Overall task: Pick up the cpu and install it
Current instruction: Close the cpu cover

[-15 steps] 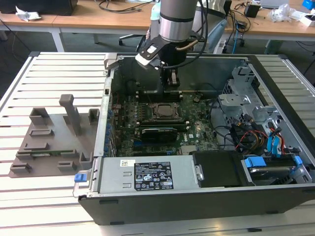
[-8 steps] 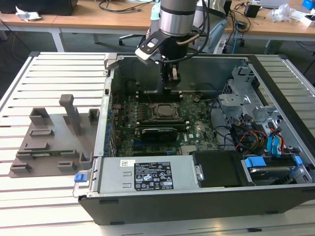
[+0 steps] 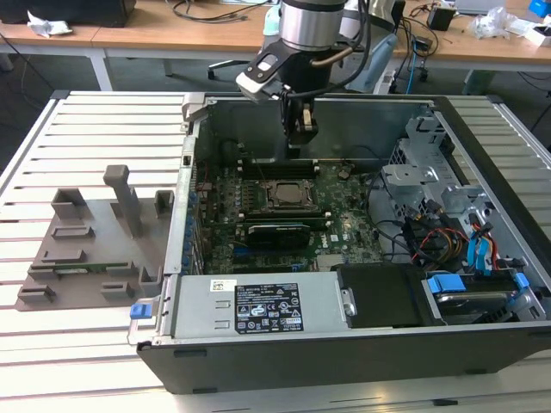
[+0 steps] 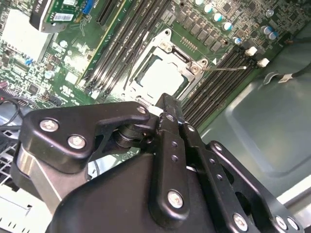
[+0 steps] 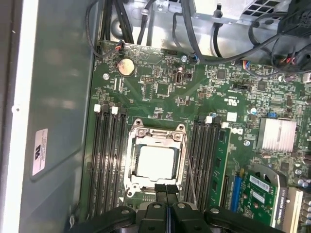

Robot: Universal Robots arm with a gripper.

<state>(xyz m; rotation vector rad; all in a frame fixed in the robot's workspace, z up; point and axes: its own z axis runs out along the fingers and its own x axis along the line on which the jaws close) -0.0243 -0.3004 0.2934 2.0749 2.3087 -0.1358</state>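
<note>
The cpu point(image 3: 282, 193) lies flat inside the square socket frame on the green motherboard point(image 3: 344, 219), its pale silvery top showing in both wrist views point(image 4: 160, 75) point(image 5: 155, 161). My gripper point(image 3: 297, 151) hangs above the open computer case, over the far edge of the socket and clear of the chip. Its black fingers point(image 5: 167, 191) are pressed together with nothing between them, and their tips point(image 4: 166, 103) hang well above the board. The socket's thin wire lever point(image 4: 223, 69) stands out to one side.
Dark memory slots point(image 5: 107, 160) flank the socket on both sides. An expansion card point(image 3: 277, 232) lies nearer the front, with a power supply point(image 3: 258, 305) in front of it. Drive cage and cables point(image 3: 439, 215) fill the exterior view's right. A grey fixture point(image 3: 95, 249) stands on the slatted table.
</note>
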